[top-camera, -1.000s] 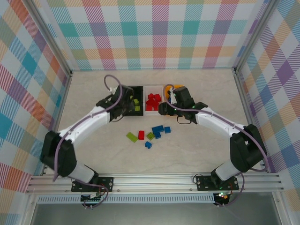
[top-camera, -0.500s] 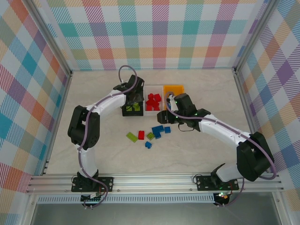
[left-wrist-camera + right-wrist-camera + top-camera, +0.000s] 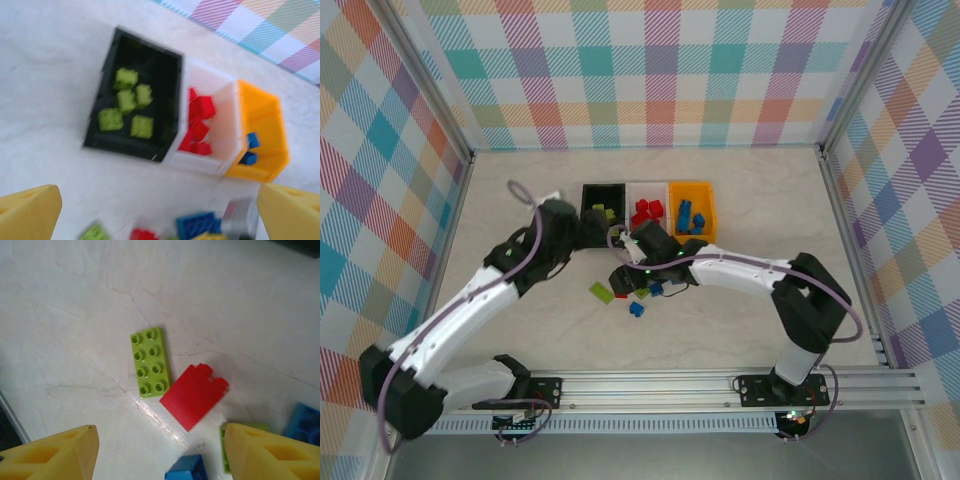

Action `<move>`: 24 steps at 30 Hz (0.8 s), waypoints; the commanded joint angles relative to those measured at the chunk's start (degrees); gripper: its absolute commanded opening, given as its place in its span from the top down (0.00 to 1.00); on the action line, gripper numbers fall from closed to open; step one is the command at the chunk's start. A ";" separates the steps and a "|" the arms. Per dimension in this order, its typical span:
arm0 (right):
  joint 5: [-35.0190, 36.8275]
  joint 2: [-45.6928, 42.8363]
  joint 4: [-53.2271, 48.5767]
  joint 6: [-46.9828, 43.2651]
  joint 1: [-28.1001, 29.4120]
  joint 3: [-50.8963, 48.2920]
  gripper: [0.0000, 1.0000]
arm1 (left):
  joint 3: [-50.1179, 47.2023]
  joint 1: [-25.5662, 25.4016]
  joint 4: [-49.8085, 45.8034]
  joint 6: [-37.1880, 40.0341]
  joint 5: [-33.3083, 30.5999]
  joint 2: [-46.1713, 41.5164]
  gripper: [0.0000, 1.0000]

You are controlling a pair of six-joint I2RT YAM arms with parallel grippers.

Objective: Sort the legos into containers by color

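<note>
Our left jaws have drawn back from the black bin (image 3: 160,75), now spread empty; our right jaws have swung from the orange bin (image 3: 262,125), spread above a loose green lego (image 3: 151,361) and a red lego (image 3: 194,396) on the table (image 3: 65,305).

Three open bins stand touching in a row: the black bin (image 3: 161,75) holds five lime-green bricks (image 3: 131,102), the white bin (image 3: 221,116) red bricks (image 3: 201,126), and the orange bin (image 3: 261,120) two blue bricks (image 3: 250,148). Loose on the counter (image 3: 75,315) lie a flat lime-green eight-stud plate (image 3: 150,362), a red brick (image 3: 194,396) touching its corner, and blue pieces (image 3: 306,422) nearby.
</note>
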 commanded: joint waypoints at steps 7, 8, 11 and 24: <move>8.91 9.38 -4.86 -0.14 2.88 8.13 0.31 | -17.47 -0.16 -8.38 -7.46 -1.90 -17.02 0.00; 10.05 9.75 -4.95 0.13 2.94 8.16 0.31 | -18.01 -0.16 -8.73 -7.73 -1.82 -17.84 0.00; 11.55 10.98 -5.60 0.53 3.25 8.65 0.30 | -19.16 -0.16 -9.11 -8.32 -1.96 -19.25 0.00; 12.29 16.07 -8.46 -0.34 3.89 12.25 0.43 | -19.78 -0.16 -8.86 -7.62 -1.81 -17.94 0.00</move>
